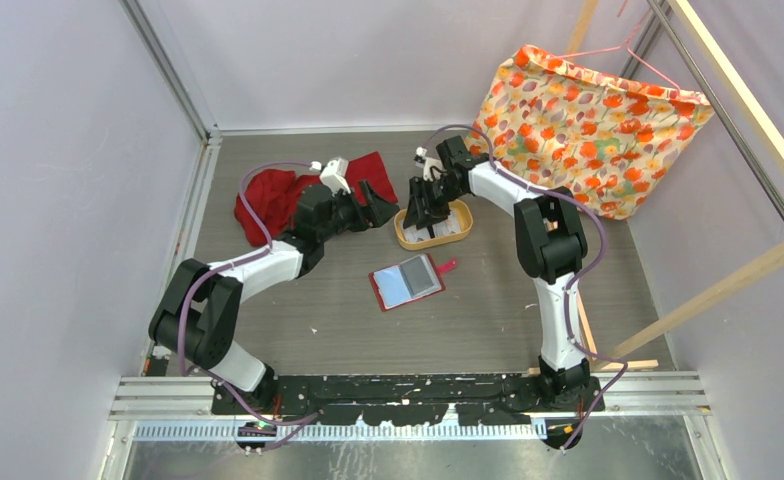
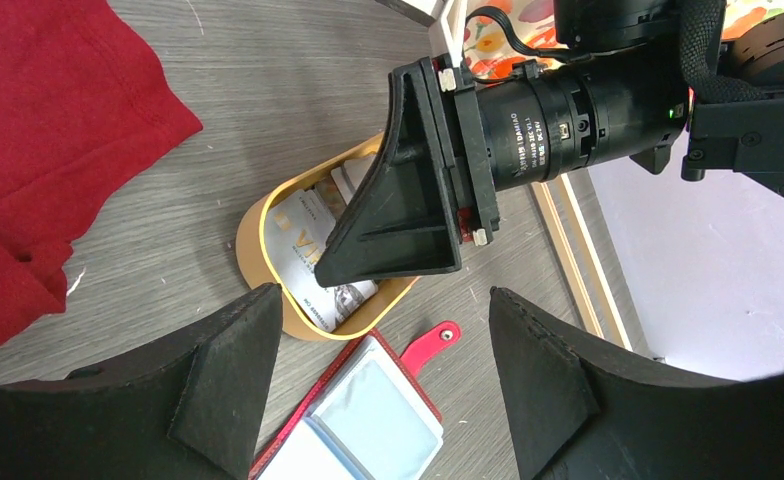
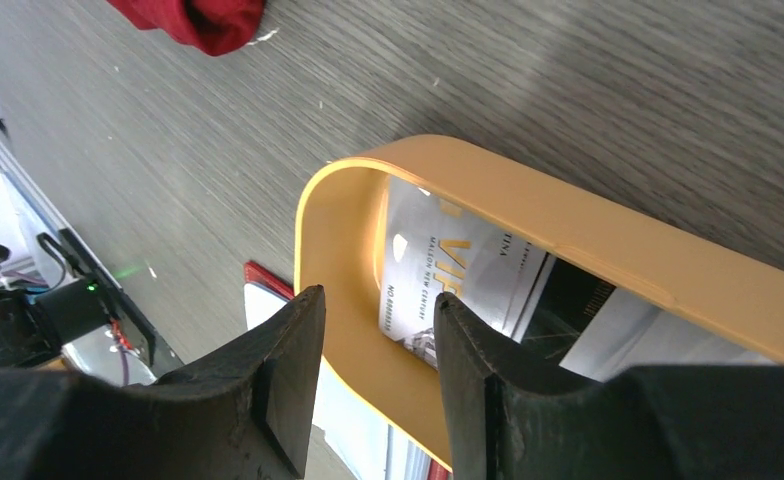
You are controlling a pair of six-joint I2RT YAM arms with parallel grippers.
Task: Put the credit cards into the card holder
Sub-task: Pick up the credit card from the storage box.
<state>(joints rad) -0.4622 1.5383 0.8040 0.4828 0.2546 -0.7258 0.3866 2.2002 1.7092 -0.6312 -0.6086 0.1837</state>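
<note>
The red card holder [image 1: 408,282] lies open on the table with its pale clear pockets up and its snap tab to the right; it also shows in the left wrist view [image 2: 368,420]. Several pale credit cards [image 2: 308,262] lie in the oval tan tray [image 1: 458,232]. My right gripper [image 1: 428,212] is open and tilted down over the tray. In the right wrist view its jaws [image 3: 378,300] straddle the tray's near wall [image 3: 343,250], one finger outside and one over the cards [image 3: 448,265]. My left gripper [image 1: 378,205] is open and empty, hovering left of the tray [image 2: 258,225].
A crumpled red cloth [image 1: 273,200] lies at the back left, under the left arm. A floral orange cloth [image 1: 588,120] hangs on a wooden frame at the back right. Walls close in the table on the left and at the back.
</note>
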